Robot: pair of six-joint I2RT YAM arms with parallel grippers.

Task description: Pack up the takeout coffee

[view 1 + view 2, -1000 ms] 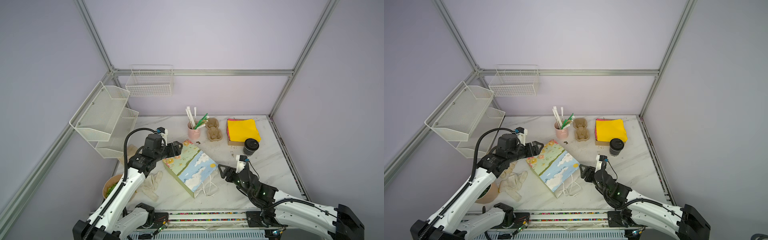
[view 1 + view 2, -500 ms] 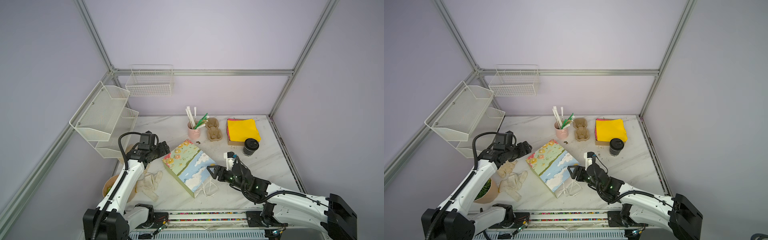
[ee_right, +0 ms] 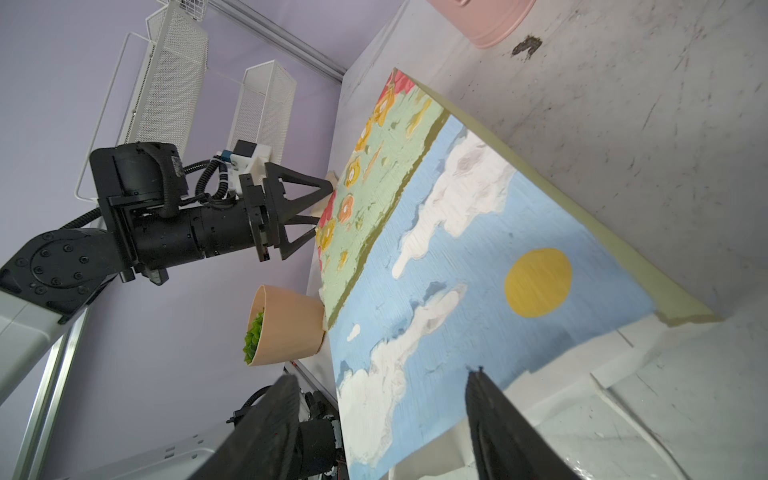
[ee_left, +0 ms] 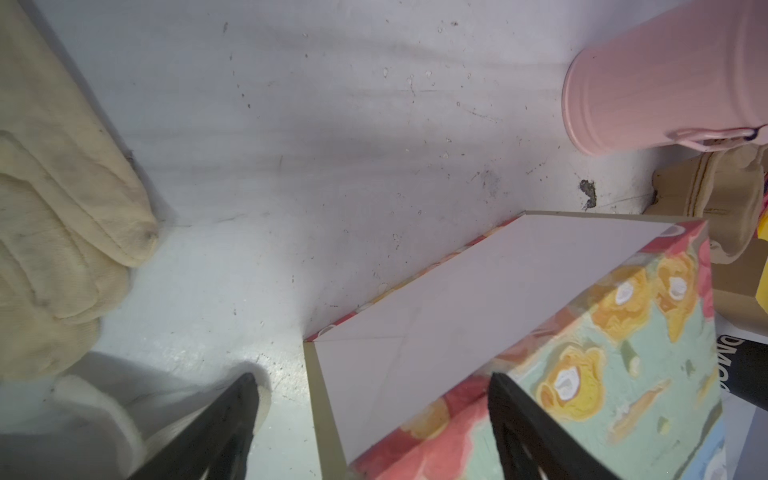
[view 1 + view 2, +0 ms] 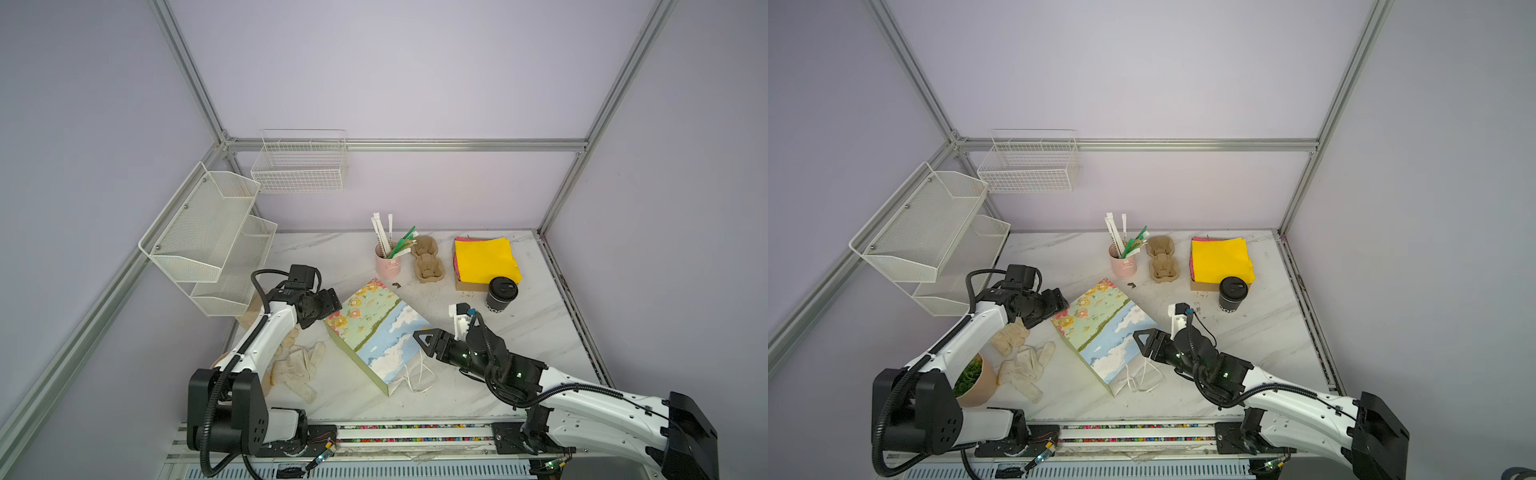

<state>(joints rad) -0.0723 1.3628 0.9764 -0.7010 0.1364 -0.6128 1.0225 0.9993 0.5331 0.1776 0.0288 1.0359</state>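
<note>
— Where's your cup [image 5: 501,295]?
— Lid on, at 2 o'clock from your right gripper [image 5: 419,338], well apart from both jaws.
— Count?
— One cup, one bag [image 5: 376,332].
— Arms?
— Both reach low to the bag, your left gripper [image 5: 334,306] at its 10 o'clock corner. Both jaws stand apart, gripping nothing.

The coffee cup [image 5: 501,294] stands right of the bag [image 5: 374,328], before the napkins [image 5: 484,258].
</note>
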